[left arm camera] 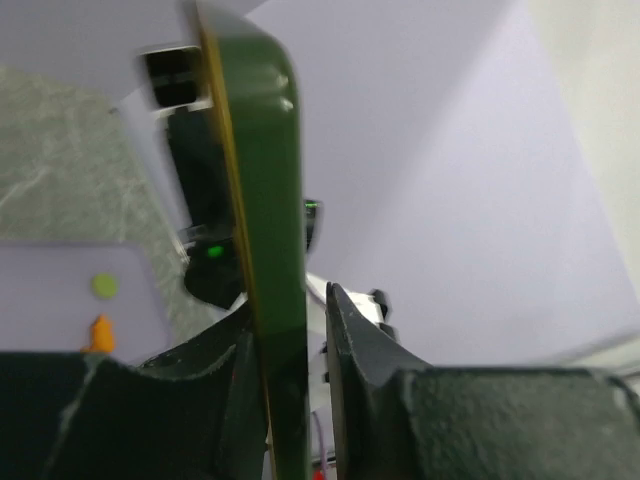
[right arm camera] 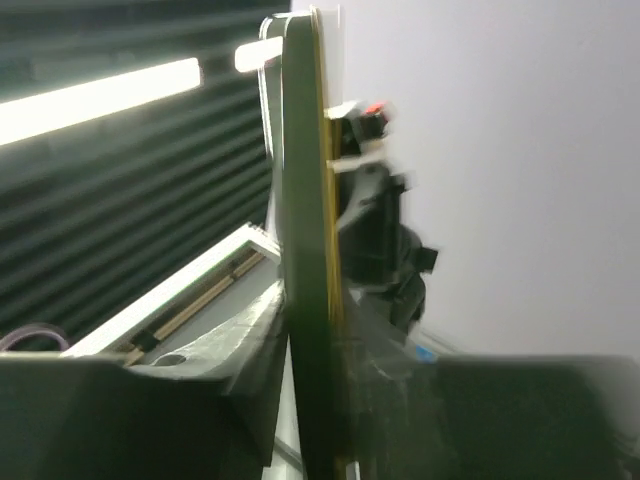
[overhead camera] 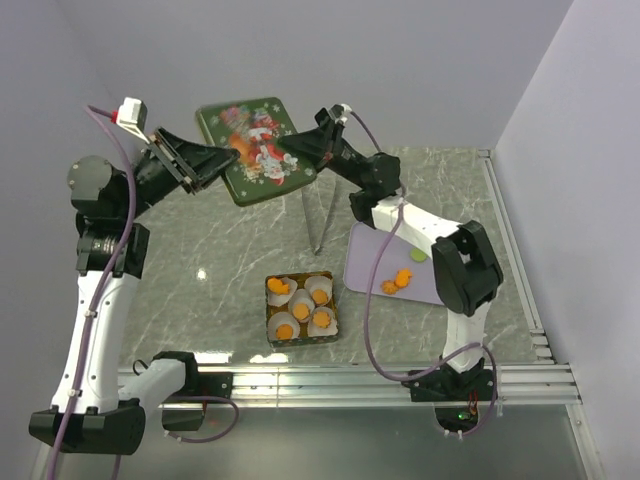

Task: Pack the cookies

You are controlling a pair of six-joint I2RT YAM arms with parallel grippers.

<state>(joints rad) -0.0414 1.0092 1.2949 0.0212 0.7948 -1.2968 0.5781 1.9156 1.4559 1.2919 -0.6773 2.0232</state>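
Observation:
A green tin lid (overhead camera: 258,148) with a Christmas picture hangs in the air between both grippers. My right gripper (overhead camera: 290,150) is shut on its right edge, as the right wrist view (right arm camera: 312,320) shows with the lid (right arm camera: 305,200) edge-on. My left gripper (overhead camera: 222,160) straddles the left edge. In the left wrist view (left arm camera: 290,320) one finger touches the lid (left arm camera: 262,180) and the other finger (left arm camera: 345,330) stands slightly apart. Orange cookies (overhead camera: 301,311) lie in white paper cups inside the open tin (overhead camera: 268,300). More cookies (overhead camera: 398,281) lie on a lavender board (overhead camera: 375,255).
A green dot (overhead camera: 417,255) sits on the lavender board, which also shows in the left wrist view (left arm camera: 50,300) with one cookie (left arm camera: 99,333). Metal rails (overhead camera: 400,380) run along the table's near edge and its right side (overhead camera: 510,240).

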